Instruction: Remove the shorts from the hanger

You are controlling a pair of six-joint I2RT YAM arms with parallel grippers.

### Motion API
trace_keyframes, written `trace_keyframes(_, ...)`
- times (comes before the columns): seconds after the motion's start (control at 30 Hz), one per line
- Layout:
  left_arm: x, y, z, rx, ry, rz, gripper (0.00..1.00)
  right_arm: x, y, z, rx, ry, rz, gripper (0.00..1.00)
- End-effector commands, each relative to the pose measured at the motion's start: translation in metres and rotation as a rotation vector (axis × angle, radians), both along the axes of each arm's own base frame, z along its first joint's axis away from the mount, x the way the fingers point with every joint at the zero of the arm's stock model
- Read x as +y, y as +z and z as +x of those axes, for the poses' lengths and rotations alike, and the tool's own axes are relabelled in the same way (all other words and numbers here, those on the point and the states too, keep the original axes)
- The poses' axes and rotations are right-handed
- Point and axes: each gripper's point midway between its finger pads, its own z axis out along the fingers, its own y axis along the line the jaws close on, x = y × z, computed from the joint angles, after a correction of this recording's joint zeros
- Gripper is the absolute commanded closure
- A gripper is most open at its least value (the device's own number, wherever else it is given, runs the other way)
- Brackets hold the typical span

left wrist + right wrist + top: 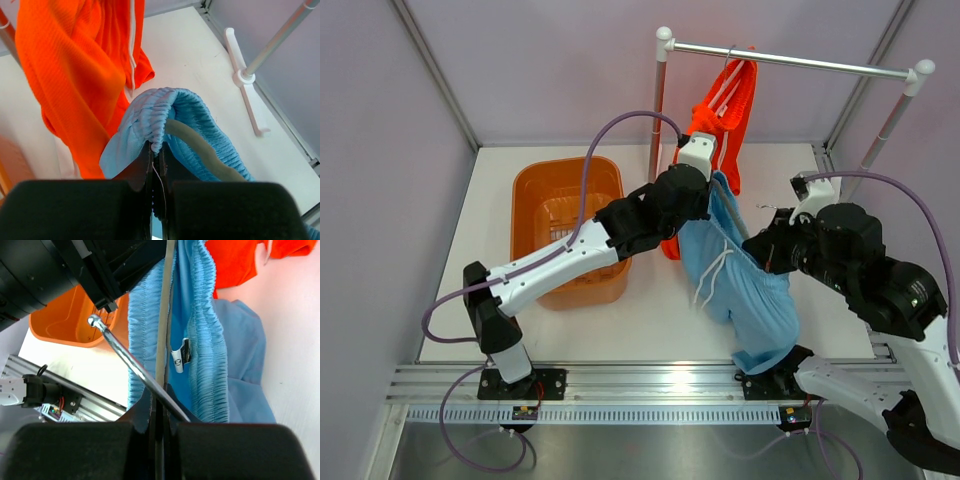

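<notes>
While the orange basket (pixel 567 228) sits at the left of the surface (pixel 650 320), we read the step in hand as stripping the light blue shorts (pixel 745 290) off their hanger (pixel 200 150). Our left tool (pixel 156 152) is pressed together on the gathered elastic waistband of that pair, pinching a fold of it right where the olive arm of the hanger runs inside the band. Just beyond it, the orange shorts (pixel 725 110) hang from the rail (pixel 790 62), and neither tool grips them. The blue pair is off the rail, stretched between the two arms above the surface, its legs drooping toward the near edge. Further right, our right tool (pixel 159 395) is clamped on the thin bar of the hanger, with the metal hook (pixel 125 357) slanting across just in front of its fingers. Next, we judge, the left arm must draw the waistband outward and over the end of the hanger while the right arm keeps the hanger steady. The pull should run along the arm, not across it, or the snug elastic may catch. The orange pair is yet to be done.
</notes>
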Motion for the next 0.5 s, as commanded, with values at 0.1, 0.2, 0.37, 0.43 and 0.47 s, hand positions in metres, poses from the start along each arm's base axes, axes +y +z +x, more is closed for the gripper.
trace_keyframes(0.1,0.019,-0.009,0.027,-0.019,0.089,0.042,1.0,-0.017,0.048,-0.029,-0.135,0.019,0.113,1.0)
trace_keyframes(0.2,0.022,-0.02,0.027,-0.011,0.082,0.052,1.0,-0.022,0.061,-0.033,-0.17,0.009,0.142,1.0)
trace_keyframes(0.37,0.02,-0.024,0.023,-0.001,0.051,0.049,1.0,-0.034,0.072,-0.034,-0.216,-0.04,0.167,1.0)
trace_keyframes(0.43,0.015,-0.031,0.017,0.016,0.01,0.046,1.0,-0.038,0.077,-0.032,-0.241,-0.061,0.176,1.0)
trace_keyframes(0.47,0.012,-0.02,0.011,-0.008,-0.01,0.011,1.0,-0.042,0.079,-0.028,-0.254,-0.095,0.175,1.0)
